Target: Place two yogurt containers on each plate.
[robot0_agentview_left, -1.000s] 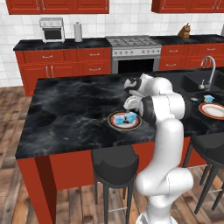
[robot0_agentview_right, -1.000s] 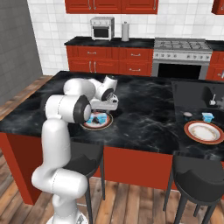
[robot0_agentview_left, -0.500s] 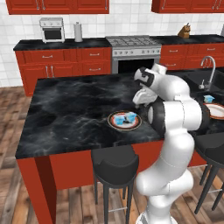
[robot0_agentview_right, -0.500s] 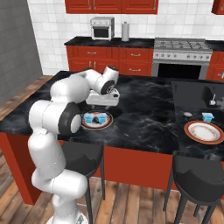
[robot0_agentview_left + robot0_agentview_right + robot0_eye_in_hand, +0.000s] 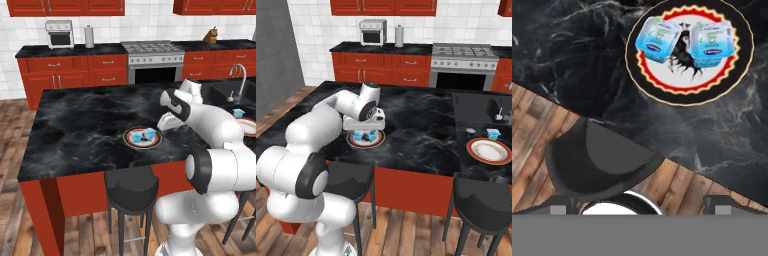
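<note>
Hovering above the black island counter (image 5: 75, 125), the gripper (image 5: 367, 124) hangs with its jaws spread wide and holds nothing. Just below it, the near plate (image 5: 689, 92) already carries two light blue yogurt containers (image 5: 657, 40), side by side and apart. That half of the task looks finished. Well off to the gripper's right, the second plate (image 5: 489, 151) lies bare, one yogurt tub (image 5: 492, 134) just beyond its rim. The next move likely calls for reaching that tub.

Open counter (image 5: 80, 125) around filled plate (image 5: 142, 138)
</note>
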